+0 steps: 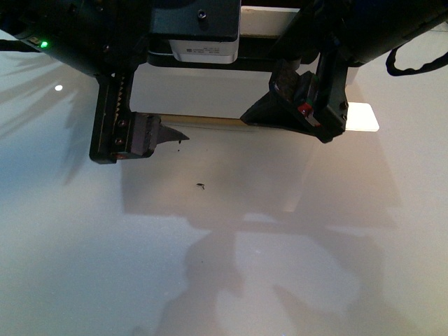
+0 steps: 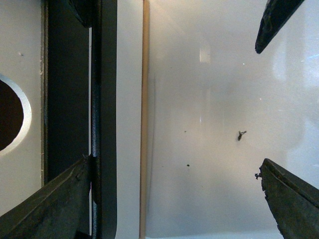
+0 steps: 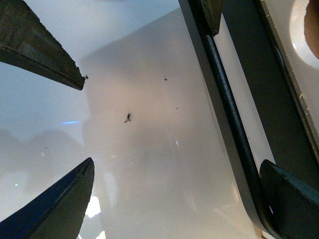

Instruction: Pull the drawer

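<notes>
The big glossy white desk [image 1: 315,266] fills nearly the whole scene, with the shadows of the two arms sprawled across it. At its far side, dead ahead between the arms, stands the drawer [image 1: 203,94], white front facing this way. Whether it is pulled out at all, I cannot tell from here.

Both arms reach in from above and crowd that front. Across it runs the black bar handle [image 2: 104,99], a wide dark recessed frame with a slim rod in it.

Now the left gripper [image 2: 175,167]: its jaws are spread wide. One jaw is tucked into the recess with its tip against the rod. The other hangs out over bare desk, well apart from the first.

The right gripper [image 3: 177,164] is the same story, jaws spread wide. One tip sits in the recess beside the rod and the other is out over the white surface. The two grippers share the handle side by side.

A pale wooden strip [image 2: 145,99] runs along the drawer's bottom edge, where the front meets the desk. On the other side of the handle, the half-round notch [image 2: 10,114] is cut into the top edge, dark inside.

A green light [image 1: 44,44] glows on the left arm. Smallest of all, a tiny dark speck [image 1: 201,185] lies on the desk in front of the drawer, clear of both grippers.
</notes>
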`<act>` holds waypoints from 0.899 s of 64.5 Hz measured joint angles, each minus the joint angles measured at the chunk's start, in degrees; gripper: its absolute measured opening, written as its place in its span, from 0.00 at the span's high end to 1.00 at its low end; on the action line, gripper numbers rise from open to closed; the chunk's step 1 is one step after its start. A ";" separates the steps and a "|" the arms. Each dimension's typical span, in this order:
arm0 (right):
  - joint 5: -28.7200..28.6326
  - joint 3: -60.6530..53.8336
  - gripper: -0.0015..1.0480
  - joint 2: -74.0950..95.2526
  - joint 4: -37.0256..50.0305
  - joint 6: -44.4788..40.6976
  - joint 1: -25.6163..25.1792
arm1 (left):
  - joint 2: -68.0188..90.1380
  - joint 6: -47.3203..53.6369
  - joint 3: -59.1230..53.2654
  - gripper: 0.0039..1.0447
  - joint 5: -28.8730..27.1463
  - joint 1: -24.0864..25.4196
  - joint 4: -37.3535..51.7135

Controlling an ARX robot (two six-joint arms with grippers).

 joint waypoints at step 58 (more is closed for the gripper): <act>-0.74 -8.90 0.09 -7.80 3.89 2.62 3.48 | -10.80 -4.61 -11.45 0.07 1.09 -0.74 3.78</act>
